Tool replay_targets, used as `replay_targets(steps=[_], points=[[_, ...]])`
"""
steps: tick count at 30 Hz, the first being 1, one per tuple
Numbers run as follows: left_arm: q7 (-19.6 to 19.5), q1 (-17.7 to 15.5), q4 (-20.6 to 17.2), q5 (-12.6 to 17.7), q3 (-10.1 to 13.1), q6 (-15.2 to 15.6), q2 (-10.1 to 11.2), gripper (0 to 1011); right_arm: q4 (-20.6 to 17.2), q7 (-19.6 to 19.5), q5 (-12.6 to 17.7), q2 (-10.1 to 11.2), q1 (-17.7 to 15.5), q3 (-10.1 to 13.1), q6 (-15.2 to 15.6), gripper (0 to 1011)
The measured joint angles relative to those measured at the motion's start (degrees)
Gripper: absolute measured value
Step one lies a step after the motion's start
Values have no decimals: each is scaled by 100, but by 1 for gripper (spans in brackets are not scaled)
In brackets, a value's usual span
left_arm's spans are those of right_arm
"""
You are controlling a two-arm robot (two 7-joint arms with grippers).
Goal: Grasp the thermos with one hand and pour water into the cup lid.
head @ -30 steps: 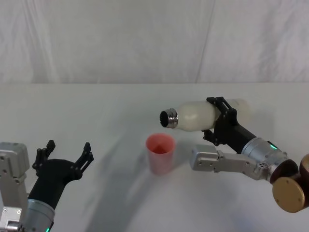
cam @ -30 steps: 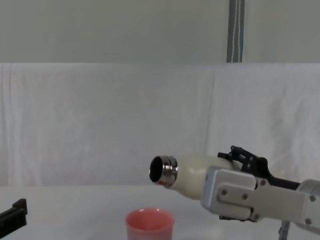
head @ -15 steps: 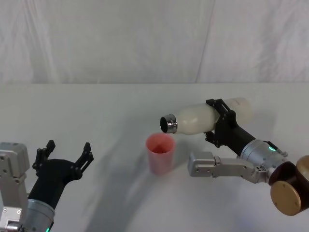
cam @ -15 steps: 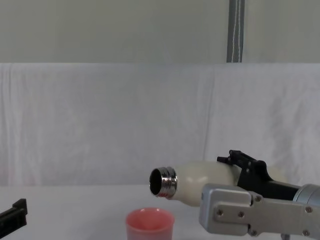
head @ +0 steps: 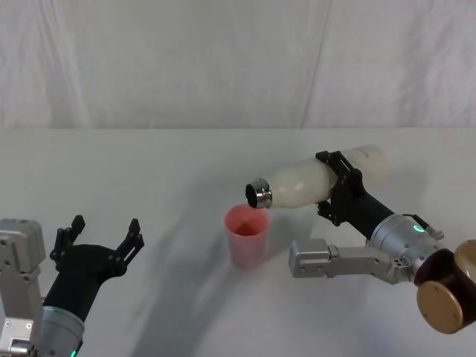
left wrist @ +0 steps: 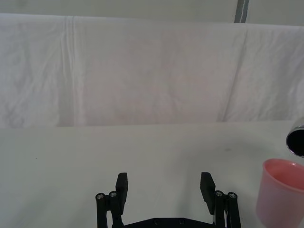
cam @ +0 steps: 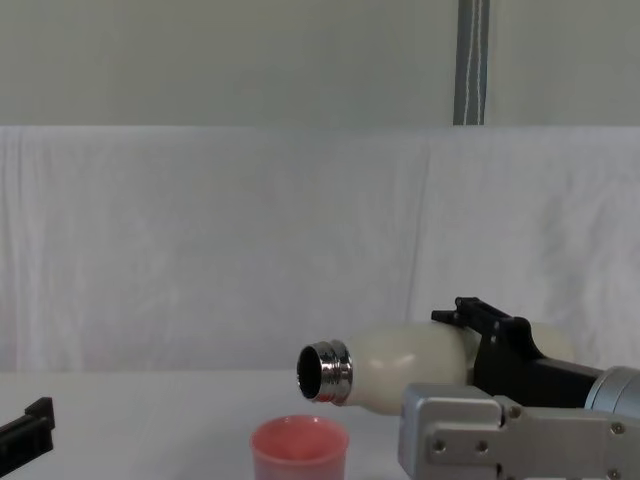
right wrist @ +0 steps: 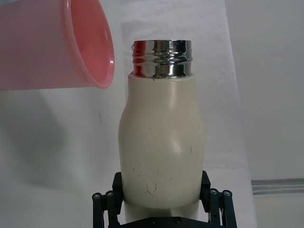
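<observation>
With the right claw [head: 338, 186] pinching the thermos [head: 320, 181] mid-body, it is tipped neck-down so its steel mouth sits just above the cup lid standing on the table [head: 149, 171] for pouring; left claw [head: 100, 236] idles spread, near left.

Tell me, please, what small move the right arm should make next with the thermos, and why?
Probably tip the neck a little further down. The right gripper holds the thermos nearly level, its steel mouth just above the cup lid, and no water is visibly running. The left gripper waits open.
</observation>
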Motion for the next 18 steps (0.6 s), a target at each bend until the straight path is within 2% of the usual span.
replay_targets(steps=[18], points=[[0, 0, 0, 0, 0, 0, 0, 1001, -48, -21, -103, 75, 56, -46, 24, 950]])
